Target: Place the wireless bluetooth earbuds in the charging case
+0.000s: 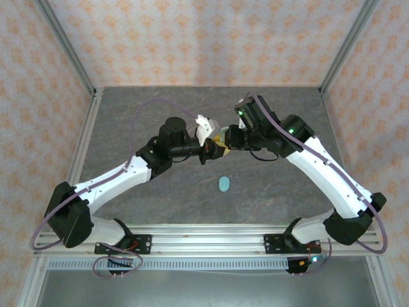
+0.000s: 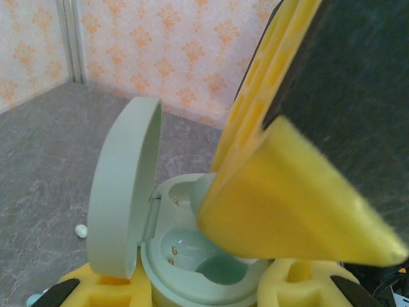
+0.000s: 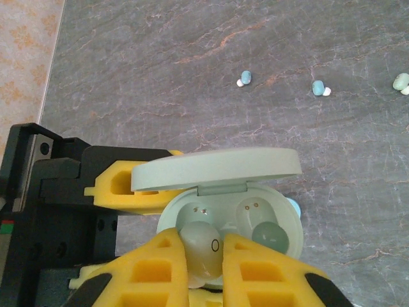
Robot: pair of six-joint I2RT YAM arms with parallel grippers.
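While the left hand [image 1: 206,153] grips the open charging case [image 3: 233,214], the right hand [image 3: 206,257] pinches one earbud [image 3: 203,242] over its nine o'clock side. Next it should push down softly, then let go.

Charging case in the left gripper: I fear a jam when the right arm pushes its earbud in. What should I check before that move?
1. Lid of the charging case swung open: ok.
2. Left gripper shut on the case, one finger on each side: ok.
3. Right gripper shut on an earbud: ok.
4. Earbud at the mouth of a socket, not yet seated: ok.
5. Earbud turned to match that socket's shape: cannot tell.
6. Other socket free: cannot tell; something round and greenish shows in it.
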